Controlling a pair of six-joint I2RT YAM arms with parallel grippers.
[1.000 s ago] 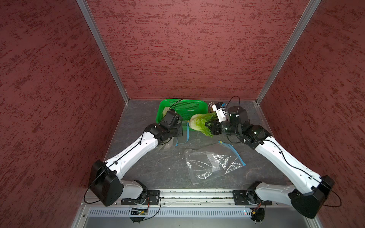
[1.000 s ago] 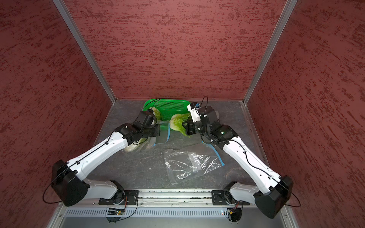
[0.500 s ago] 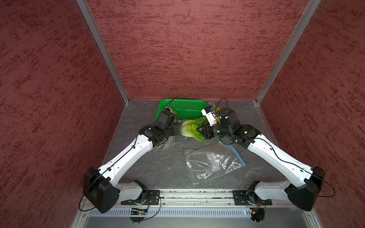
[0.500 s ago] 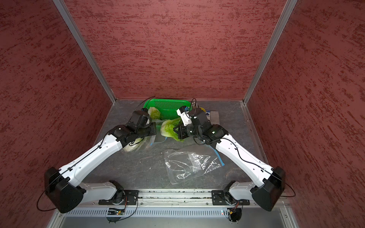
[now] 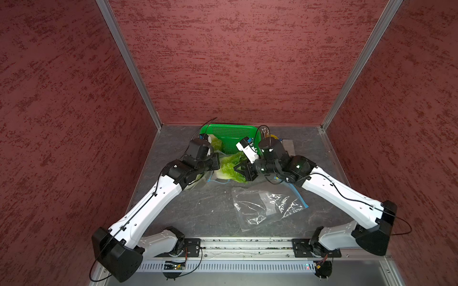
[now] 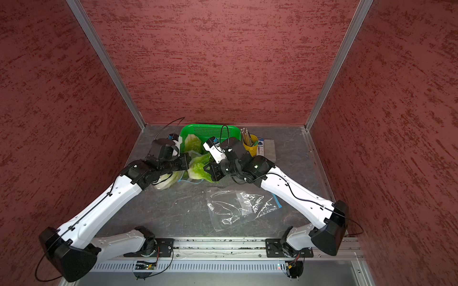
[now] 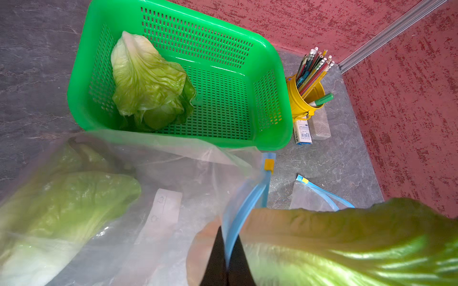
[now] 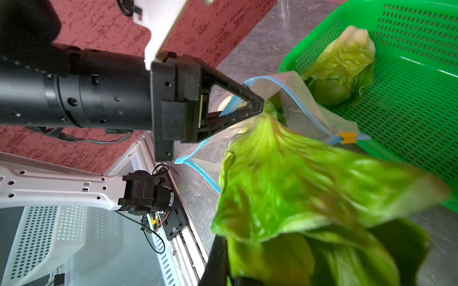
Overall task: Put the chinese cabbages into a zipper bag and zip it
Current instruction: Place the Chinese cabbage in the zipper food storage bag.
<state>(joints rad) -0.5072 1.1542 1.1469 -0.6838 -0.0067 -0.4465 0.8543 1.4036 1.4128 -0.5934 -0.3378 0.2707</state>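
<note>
1. The held cabbage (image 8: 297, 185) hung above the table (image 5: 198, 210), pinched in the right gripper (image 6: 208, 170), whose jaws were closed almost fully on it. Its leaves hid the fingertips in the right wrist view.
2. Its far end reached the mouth of the zipper bag (image 7: 186, 178), just beside the left gripper (image 8: 257, 106). Whether it was past the opening could not be told.
3. The left gripper was clamped tight on the bag's blue zip edge (image 7: 247, 200), lifting that side of the mouth.
4. The bagged cabbage (image 7: 62, 198) lay inside the bag, behind the clear plastic, under the left arm in a top view (image 6: 166, 180).
5. The third cabbage (image 7: 146, 84) lay in the green basket (image 7: 198, 37), at the end nearer the left arm. The basket stood against the back wall, behind the bag's raised mouth.
6. A spare bag (image 5: 265, 208) lay flat and crumpled on the table, nearer the robot's base and partly under the right arm.
7. A yellow pencil cup (image 7: 304, 99) stood just beside the basket, with a small box (image 7: 302, 131) at its foot.
</note>
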